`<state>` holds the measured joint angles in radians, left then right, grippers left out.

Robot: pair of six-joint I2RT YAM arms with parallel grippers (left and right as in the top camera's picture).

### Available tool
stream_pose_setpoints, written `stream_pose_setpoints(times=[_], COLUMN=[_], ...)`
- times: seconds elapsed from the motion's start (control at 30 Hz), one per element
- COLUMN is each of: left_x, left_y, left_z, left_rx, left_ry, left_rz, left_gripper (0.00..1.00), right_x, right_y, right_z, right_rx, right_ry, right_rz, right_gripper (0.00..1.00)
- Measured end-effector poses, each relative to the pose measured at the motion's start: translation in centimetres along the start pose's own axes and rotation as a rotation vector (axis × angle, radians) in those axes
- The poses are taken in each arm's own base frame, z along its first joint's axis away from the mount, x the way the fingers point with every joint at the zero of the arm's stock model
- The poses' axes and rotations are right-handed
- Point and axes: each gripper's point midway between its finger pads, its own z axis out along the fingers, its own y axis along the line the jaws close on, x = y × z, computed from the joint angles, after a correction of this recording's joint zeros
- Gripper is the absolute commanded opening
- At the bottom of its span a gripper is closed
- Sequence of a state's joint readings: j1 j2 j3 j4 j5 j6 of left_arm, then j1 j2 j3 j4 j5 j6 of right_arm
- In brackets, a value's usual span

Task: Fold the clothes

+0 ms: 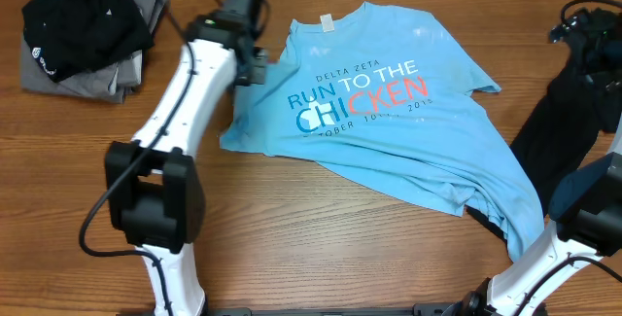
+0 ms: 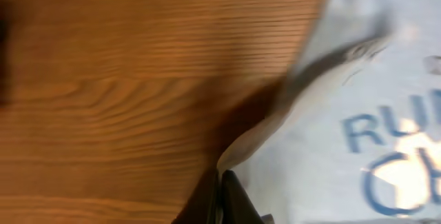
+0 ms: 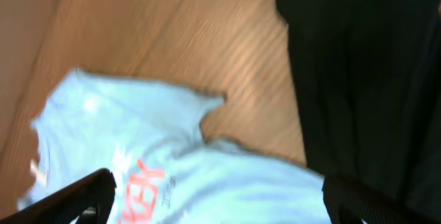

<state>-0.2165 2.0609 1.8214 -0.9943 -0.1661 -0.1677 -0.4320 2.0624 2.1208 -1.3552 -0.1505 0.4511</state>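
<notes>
The sky-blue T-shirt (image 1: 389, 112) lies spread face-up across the middle of the table, lettering up, with its lower right hem bunched. My left gripper (image 1: 251, 63) is at the shirt's left sleeve; in the left wrist view its fingers (image 2: 222, 182) are pressed together on the shirt's raised edge (image 2: 275, 124). A long black garment (image 1: 549, 136) lies at the right edge. My right gripper (image 3: 217, 189) is open and empty, hovering just beyond the shirt's right sleeve, by the black garment (image 3: 358, 65). I can pick the right gripper out in the overhead view.
A pile of dark clothes, black (image 1: 83, 15) on grey (image 1: 97, 78), sits at the back left corner. Bare wood table (image 1: 321, 228) lies in front of the shirt. The arms' bases stand at the front edge.
</notes>
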Motion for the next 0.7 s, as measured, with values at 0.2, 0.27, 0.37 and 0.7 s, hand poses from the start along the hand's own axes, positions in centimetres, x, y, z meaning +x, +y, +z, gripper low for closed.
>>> stream_pose_setpoints(times=[0.2,0.27,0.37,0.7], left_x=[-0.2,-0.1,0.2,1.8], left_y=[4.6,6.2,8.7,16.9], left_z=[0.5,0.6,0.8,0.8], left_rx=[-0.07,-0.096,-0.126,-0.209], left_ry=[0.008,0.012,0.023,0.056], left_rz=[-0.115,-0.16,-0.228,-0.458], left_gripper=[0.04,0.04,0.04,0.04], right_x=[6.0,8.5,12.0,18.4], right_y=[-1.6,-2.2,-2.6,-4.1], right_z=[0.8,1.3,2.2,3.5], right_rx=[0.055,0.087,0.127,0.406], right_ry=[0.241,0.336,0.457,0.562], right_rz=[-0.113,-0.147,-0.202,-0.257], right_gripper=[0.97,0.96,0.9,0.91])
